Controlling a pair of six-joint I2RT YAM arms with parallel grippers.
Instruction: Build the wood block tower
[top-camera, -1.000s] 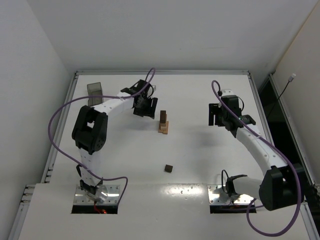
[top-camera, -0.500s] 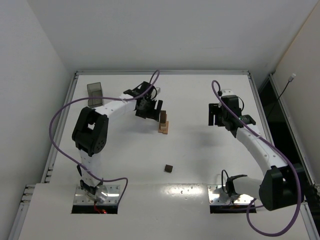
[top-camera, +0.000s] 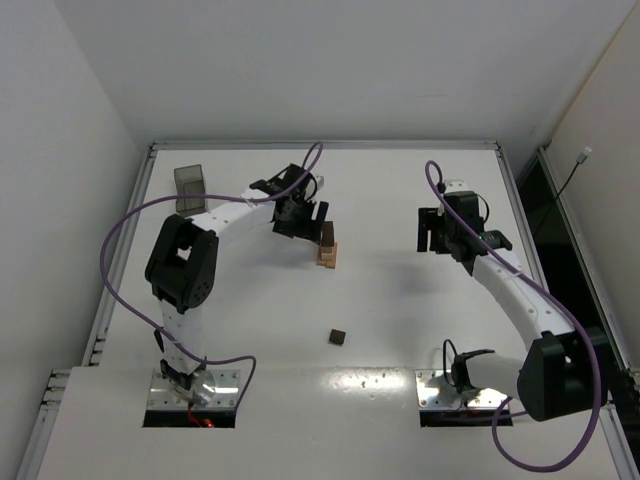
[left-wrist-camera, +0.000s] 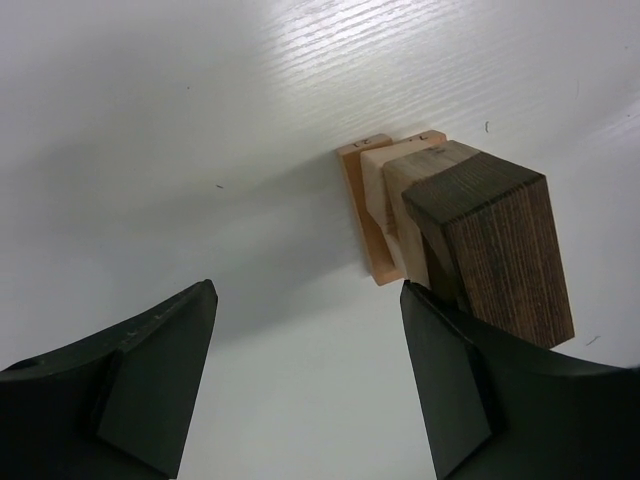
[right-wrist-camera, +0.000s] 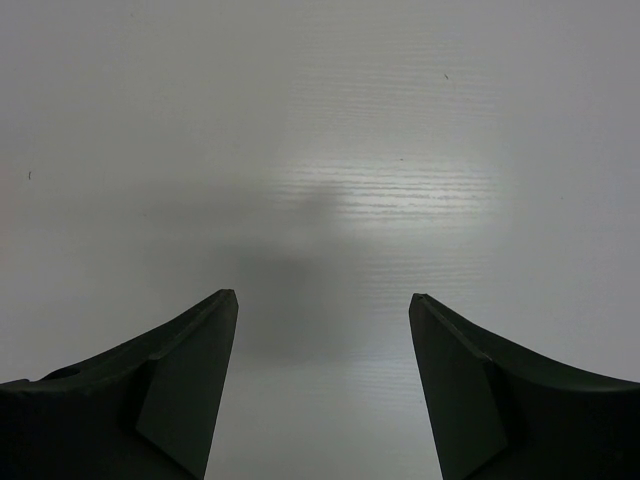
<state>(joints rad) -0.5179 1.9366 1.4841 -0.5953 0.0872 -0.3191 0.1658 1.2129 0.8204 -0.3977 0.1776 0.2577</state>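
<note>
Now right up against the tower (top-camera: 327, 247) with the left fingers (left-wrist-camera: 150, 380), spread wide and pinching nothing. Stands a little beyond the middle of the desk (top-camera: 400, 320), toward the far edge: tan pieces at the base, a dark top block (left-wrist-camera: 490, 250) upright above them. Seen from the left wrist, sits with that top block hard by the inner edge of one finger, touching or just beside; cannot tell which. Looks like the step of seating or trimming the top block.

Keeps the right fingers (right-wrist-camera: 170, 400) spread too, over the desk toward the right edge, well apart from the tower and gripping nothing. Leaves a dark loose block (top-camera: 339, 337) closer to the near edge, between the two arm bases and well apart from the tower; probably yet to be added. Leaves a bin (top-camera: 189, 182) at the far left corner.

Could tip the top block with any sideways drift of the near finger: tall, on a small footing. Could drag the tan pieces askew as well; not quite flush, going by the wrist view. Best to back off straight, away from the block, before swinging. Could also topple everything if setting the loose block down off-centre, or pressing hard on that narrow top.
</note>
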